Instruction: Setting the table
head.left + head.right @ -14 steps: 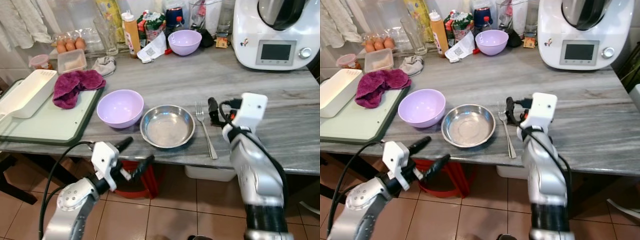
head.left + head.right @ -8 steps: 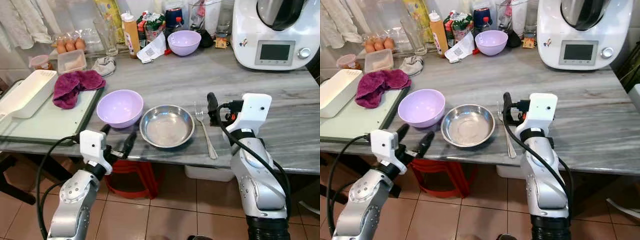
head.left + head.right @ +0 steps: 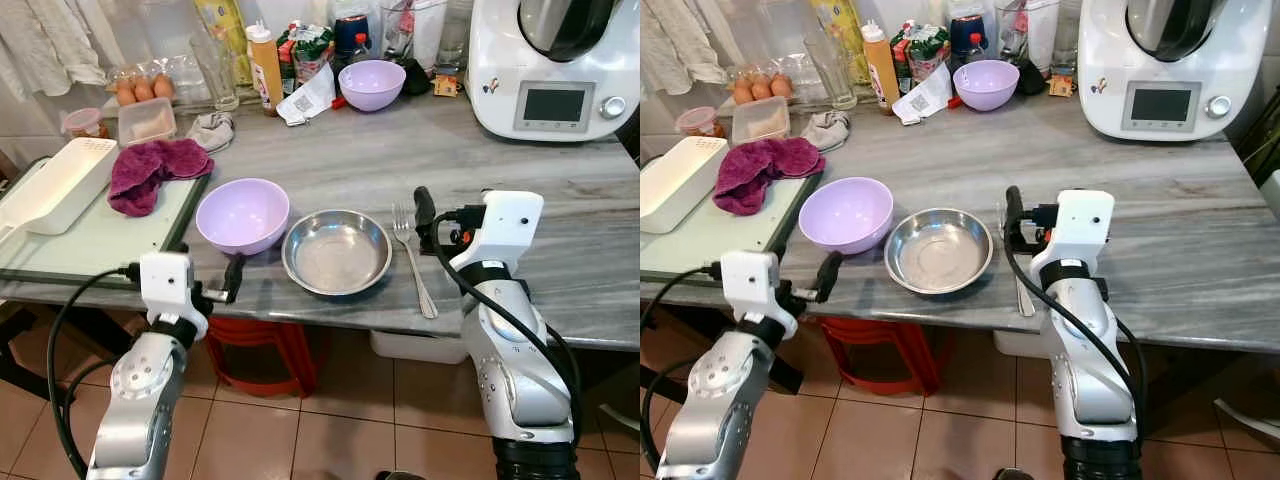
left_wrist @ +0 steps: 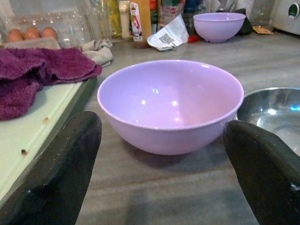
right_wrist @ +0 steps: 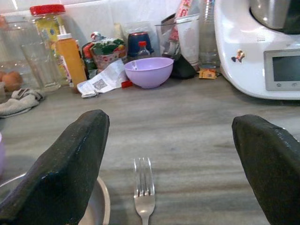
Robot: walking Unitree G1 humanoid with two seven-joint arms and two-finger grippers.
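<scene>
left gripper [image 4: 159,154] has swung up from below the counter edge and now points at the near purple bowl [image 3: 243,214], fingers spread wide, bowl framed between them but untouched. largest first: grey counter [image 3: 560,215], white kitchen machine [image 3: 553,62], green board [image 3: 95,240], then steel bowl [image 3: 336,251] just beside the purple one. right gripper [image 5: 154,164] hovers over the fork [image 3: 412,258], which lies right of the steel bowl, fingers spread apart.

Left gripper [image 4: 161,154] hangs level at the table [image 3: 330,165] front edge, fingers spread wide; right gripper [image 5: 168,164] is raised over the table, fingers likewise parted, forearm upright
</scene>
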